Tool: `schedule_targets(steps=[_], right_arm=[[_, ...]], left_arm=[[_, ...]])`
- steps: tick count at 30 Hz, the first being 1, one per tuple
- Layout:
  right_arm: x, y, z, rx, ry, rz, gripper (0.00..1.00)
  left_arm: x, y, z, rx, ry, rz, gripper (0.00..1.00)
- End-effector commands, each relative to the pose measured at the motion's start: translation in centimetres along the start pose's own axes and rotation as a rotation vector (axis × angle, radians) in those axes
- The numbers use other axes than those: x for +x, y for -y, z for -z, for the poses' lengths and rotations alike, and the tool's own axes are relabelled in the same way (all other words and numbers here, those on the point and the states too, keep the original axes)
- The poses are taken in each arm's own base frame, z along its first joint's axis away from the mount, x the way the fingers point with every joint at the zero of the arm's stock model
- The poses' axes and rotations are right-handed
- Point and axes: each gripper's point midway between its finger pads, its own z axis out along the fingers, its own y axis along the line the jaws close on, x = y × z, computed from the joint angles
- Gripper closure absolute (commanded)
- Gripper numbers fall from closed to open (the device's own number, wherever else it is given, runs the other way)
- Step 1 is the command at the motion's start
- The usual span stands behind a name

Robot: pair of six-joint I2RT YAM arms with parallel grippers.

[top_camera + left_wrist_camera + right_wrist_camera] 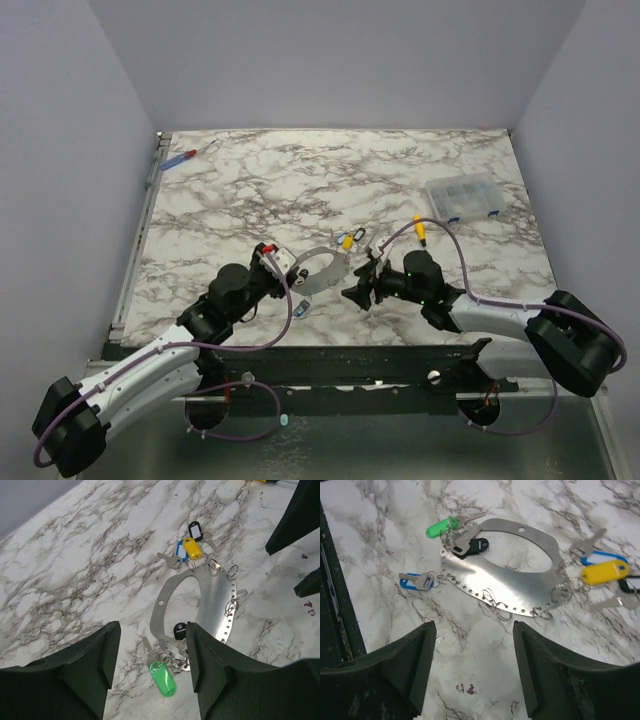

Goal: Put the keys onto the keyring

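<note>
A thin, flat silver sheet-metal keyring (320,268), a crescent-shaped loop with small holes along its wide edge, is seen lying flat on the white marble tabletop (300,170) at the centre of the overhead view. Keys are clustered at its rim: a green-capped key (162,677), a yellow-capped key (192,547) and a blue-capped key (415,581), apparently hung on small wire rings.

The keyring is judged light, stiff and slippery on smooth stone. Its narrow bare band is likely the best hold. The keys are small and likely to swing.

The left gripper (152,630) and right gripper (473,630) are held apart and empty, at either side of the keyring. Each could crowd the other.

A clear plastic compartment box (462,198) and a yellow-handled screwdriver (420,228) lie right of centre, and a red-and-blue-handled screwdriver (188,155) lies at upper left.
</note>
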Motion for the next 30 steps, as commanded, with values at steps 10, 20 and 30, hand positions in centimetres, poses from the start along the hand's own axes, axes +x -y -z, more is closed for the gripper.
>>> schedule_targets(steps=[10, 20, 30], right_arm=[[0.8, 0.9, -2.0, 0.033, 0.07, 0.404, 0.4], [3.2, 2.2, -3.2, 0.06, 0.035, 0.453, 0.49], [4.0, 2.8, -4.2, 0.059, -0.003, 0.473, 0.55]], left_arm=[[-0.8, 0.3, 0.0, 0.029, 0.042, -0.069, 0.46], [-1.1, 0.6, 0.2, 0.041, 0.057, -0.069, 0.53], [-1.1, 0.7, 0.3, 0.046, 0.057, -0.069, 0.59]])
